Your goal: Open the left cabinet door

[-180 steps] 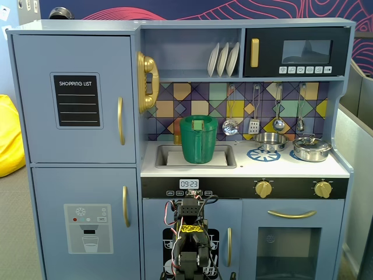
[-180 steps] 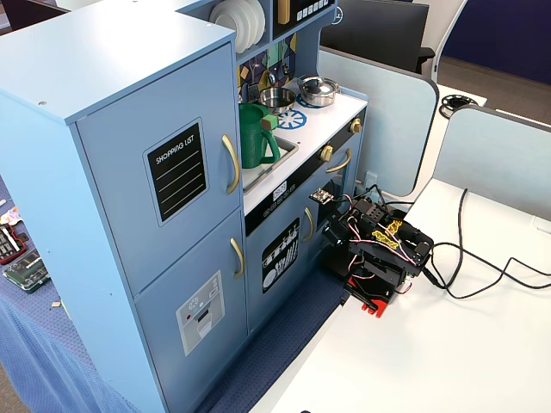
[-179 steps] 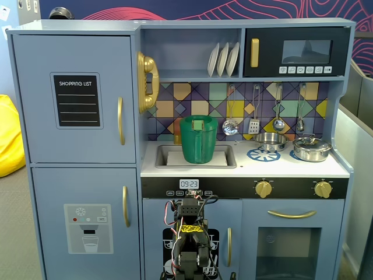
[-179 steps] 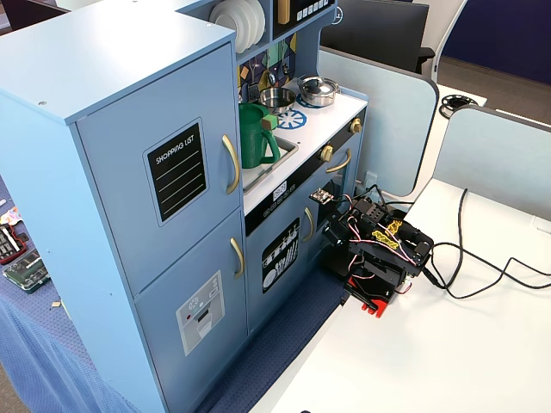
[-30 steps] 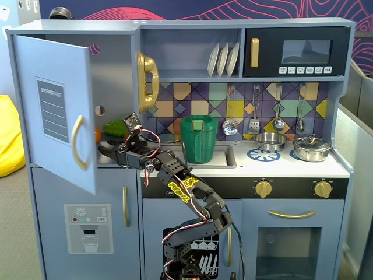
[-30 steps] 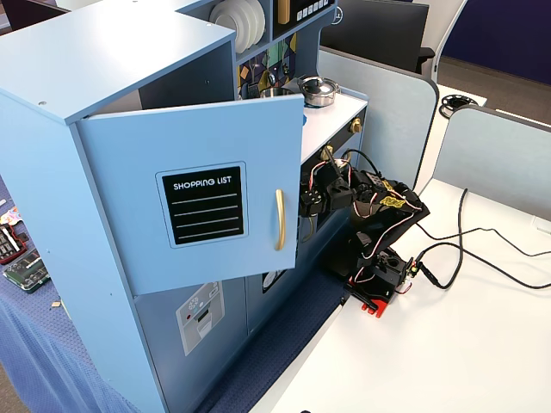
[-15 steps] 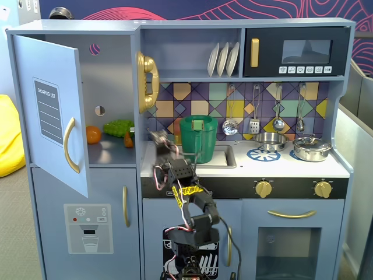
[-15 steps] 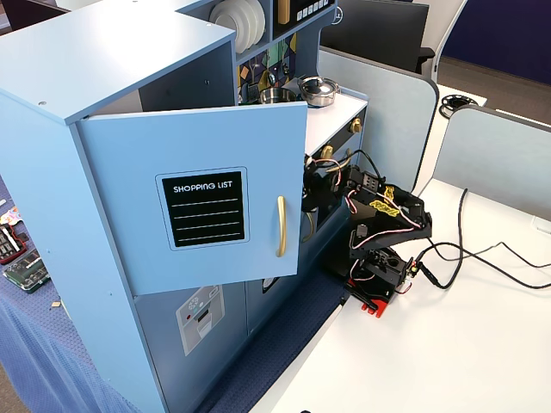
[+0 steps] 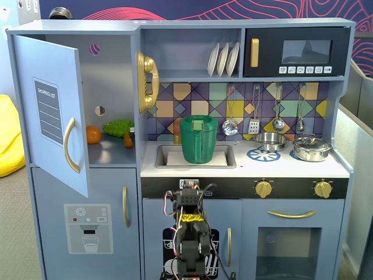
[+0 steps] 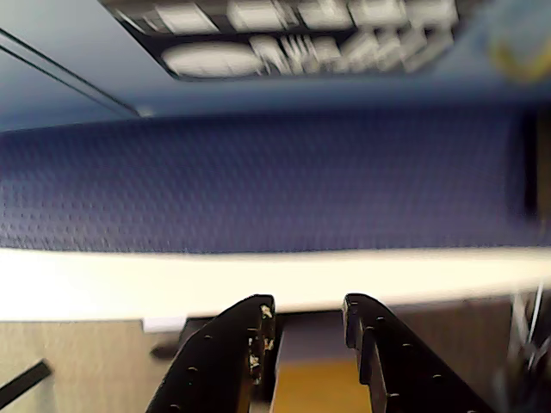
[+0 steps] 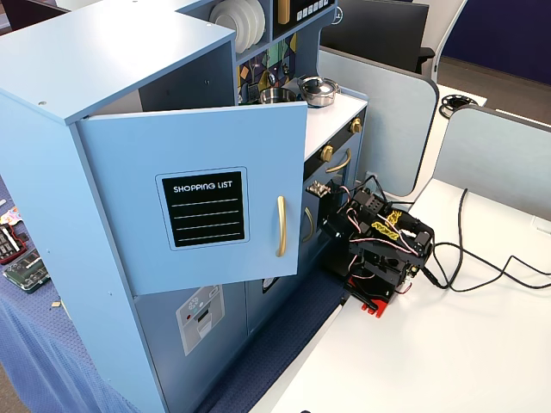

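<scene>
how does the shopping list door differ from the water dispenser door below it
The shopping list door is swung wide open, showing toy food inside; the water dispenser door is shut. The shopping list door carries a black chalkboard panel and a curved gold handle; the water dispenser door has a grey dispenser panel and a curved handle. Both are light blue with gold handles.

In a fixed view, three white plates (image 9: 224,59) stand on edge on the upper shelf. Four silver utensils (image 9: 266,109) hang in a row against the tiled backsplash at centre right. Two metal pots (image 9: 291,144) sit on the counter at right, and two round gold knobs (image 9: 292,188) sit on the black strip below them. One green plastic pitcher (image 9: 199,139) stands in the sink. One gold toy telephone (image 9: 148,81) hangs at upper centre. One light blue door with a black shopping-list panel (image 9: 52,114) stands open at left, one orange ball (image 9: 93,134) behind it. One black robot arm (image 9: 190,236) sits at bottom centre.
</scene>
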{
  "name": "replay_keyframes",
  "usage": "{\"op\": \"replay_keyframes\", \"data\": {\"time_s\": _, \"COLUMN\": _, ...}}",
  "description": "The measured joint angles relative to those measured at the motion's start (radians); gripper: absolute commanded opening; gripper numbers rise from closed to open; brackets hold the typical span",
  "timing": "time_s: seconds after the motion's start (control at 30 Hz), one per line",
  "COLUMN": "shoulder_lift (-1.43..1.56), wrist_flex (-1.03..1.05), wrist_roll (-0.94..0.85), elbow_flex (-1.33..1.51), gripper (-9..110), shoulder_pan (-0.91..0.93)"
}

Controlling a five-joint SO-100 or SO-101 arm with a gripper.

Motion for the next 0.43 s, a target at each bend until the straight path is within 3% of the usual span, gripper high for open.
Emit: {"op": "replay_keyframes", "data": {"time_s": 0.43, "shoulder_lift": 0.112, "wrist_flex": 0.025, "wrist_roll": 0.098, "elbow_flex": 0.13, "gripper": 0, "shoulder_pan": 0.028}}
